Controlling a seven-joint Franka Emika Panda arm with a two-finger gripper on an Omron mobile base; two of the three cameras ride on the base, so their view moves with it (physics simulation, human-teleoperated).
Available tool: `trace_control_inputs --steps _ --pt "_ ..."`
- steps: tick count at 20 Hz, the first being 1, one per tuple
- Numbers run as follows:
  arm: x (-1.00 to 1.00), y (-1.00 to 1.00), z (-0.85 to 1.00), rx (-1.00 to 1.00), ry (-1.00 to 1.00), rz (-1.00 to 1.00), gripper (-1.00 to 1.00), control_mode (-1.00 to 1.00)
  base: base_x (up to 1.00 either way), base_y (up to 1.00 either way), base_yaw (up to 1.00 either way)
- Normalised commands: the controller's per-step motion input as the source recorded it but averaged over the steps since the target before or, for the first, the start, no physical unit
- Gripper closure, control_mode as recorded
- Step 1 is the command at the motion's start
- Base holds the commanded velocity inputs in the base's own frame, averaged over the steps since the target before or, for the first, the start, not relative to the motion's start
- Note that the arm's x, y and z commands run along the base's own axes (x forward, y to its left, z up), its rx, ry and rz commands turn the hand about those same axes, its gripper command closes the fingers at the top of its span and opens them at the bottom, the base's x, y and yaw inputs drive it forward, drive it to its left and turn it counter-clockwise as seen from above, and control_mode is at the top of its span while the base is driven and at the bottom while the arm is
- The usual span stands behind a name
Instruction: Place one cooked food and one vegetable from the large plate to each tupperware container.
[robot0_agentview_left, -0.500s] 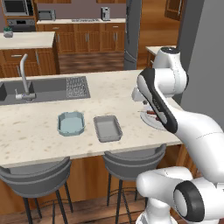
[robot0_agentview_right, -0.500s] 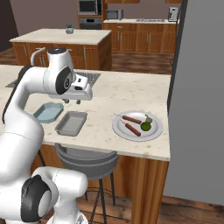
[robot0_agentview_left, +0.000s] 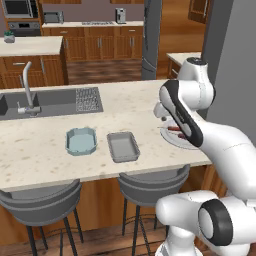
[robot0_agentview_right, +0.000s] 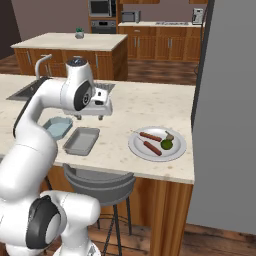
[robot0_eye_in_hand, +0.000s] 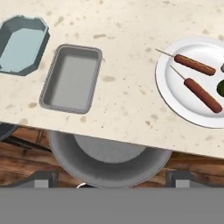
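Gripper (robot0_agentview_right: 90, 118) hovers with jaws spread wide, empty, above the counter near the grey tray (robot0_eye_in_hand: 71, 78). Sausages (robot0_eye_in_hand: 202, 95) wait on the large plate (robot0_agentview_right: 140, 148); best to swing over and straddle one across its middle.

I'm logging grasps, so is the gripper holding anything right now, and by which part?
Nothing is held: the gripper hangs open above the counter, apart from the food.

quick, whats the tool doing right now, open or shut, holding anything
Tool: open, holding nothing, hanging above the speckled beige counter near the grey rectangular tray.
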Motion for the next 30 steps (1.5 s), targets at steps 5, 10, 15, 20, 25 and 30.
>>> trace_control_inputs --steps 5,10,15,20,25,30 --pt "0.49 -0.33 -0.3 0.0 0.01 0.11 -1.0 -1.0 0.0 0.0 0.0" --pt "0.39 -0.59 -0.39 0.0 0.0 0.1 -1.0 -1.0 0.0 0.0 0.0" --pt "0.37 -0.44 -0.39 -0.01 0.0 0.07 -1.0 -1.0 0.0 0.0 0.0" --pt "0.45 -0.3 -0.49 -0.06 0.01 0.05 -1.0 -1.0 0.0 0.0 0.0" --pt "0.51 -0.41 -0.4 -0.05 0.03 0.05 -1.0 -1.0 0.0 0.0 0.0" --pt "0.54 -0.37 -0.35 -0.01 0.03 0.06 -1.0 -1.0 0.0 0.0 0.0"
